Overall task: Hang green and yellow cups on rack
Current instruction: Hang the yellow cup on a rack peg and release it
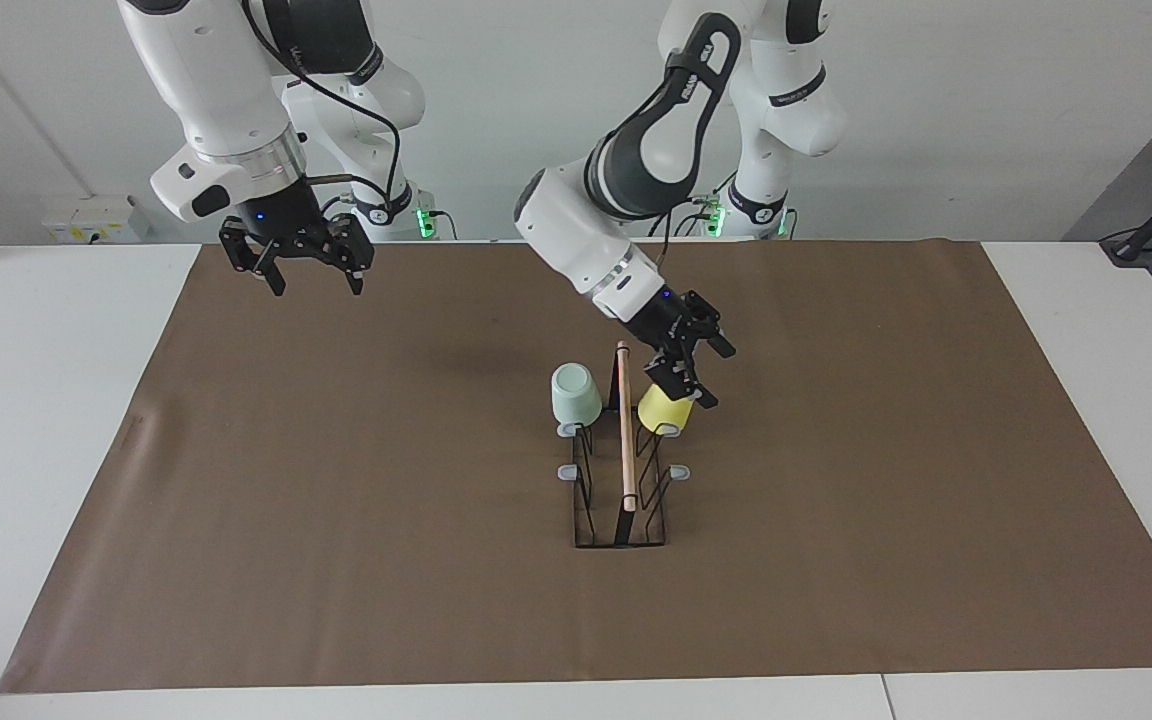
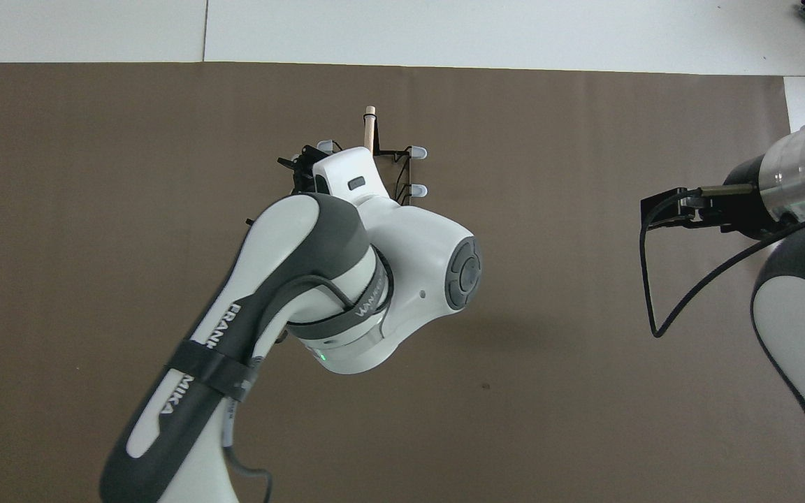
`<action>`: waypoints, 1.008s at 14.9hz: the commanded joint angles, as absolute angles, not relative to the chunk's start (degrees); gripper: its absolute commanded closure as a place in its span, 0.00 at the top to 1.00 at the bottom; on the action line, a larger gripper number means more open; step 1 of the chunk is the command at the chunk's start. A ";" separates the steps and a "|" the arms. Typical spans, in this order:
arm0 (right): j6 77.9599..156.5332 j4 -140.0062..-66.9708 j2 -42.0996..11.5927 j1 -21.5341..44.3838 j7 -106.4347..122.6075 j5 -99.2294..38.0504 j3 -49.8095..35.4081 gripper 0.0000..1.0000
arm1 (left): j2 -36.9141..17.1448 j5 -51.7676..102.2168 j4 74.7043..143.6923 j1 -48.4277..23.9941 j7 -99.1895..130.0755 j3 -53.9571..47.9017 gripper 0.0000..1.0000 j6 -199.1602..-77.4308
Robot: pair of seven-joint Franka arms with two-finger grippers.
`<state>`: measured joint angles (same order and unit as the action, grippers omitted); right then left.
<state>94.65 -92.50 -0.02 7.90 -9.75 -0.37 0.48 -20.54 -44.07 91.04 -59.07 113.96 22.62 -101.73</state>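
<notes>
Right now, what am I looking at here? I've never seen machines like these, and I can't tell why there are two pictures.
These are two robot arms at a table covered with a brown mat. One picture looks at them from across the table, the other looks down from above their own end. On the mat stands a wire rack with a wooden rod along its top. A green cup and a yellow cup hang upside down on its prongs. The left gripper is open right by the yellow cup, holding nothing. The right gripper waits open in the air over the mat.

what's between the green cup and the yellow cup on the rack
In the facing view, the rack's light wooden rod runs between the pale mint green cup and the bright yellow cup.
</notes>
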 commanded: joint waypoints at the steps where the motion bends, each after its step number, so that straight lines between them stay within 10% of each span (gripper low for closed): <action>1: 95.54 -93.08 0.53 7.47 -11.34 1.23 0.00 1.00 | -15.30 -39.22 92.90 -53.55 107.42 21.89 1.00 -105.19; 15: 95.97 -93.51 0.62 7.21 -11.16 2.12 0.09 1.00 | -13.01 -6.97 93.43 -26.12 58.84 21.71 1.00 -122.08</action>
<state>94.89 -92.52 -0.03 7.88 -9.77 1.37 0.51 -14.17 -11.07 92.24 -29.24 65.76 22.55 -120.50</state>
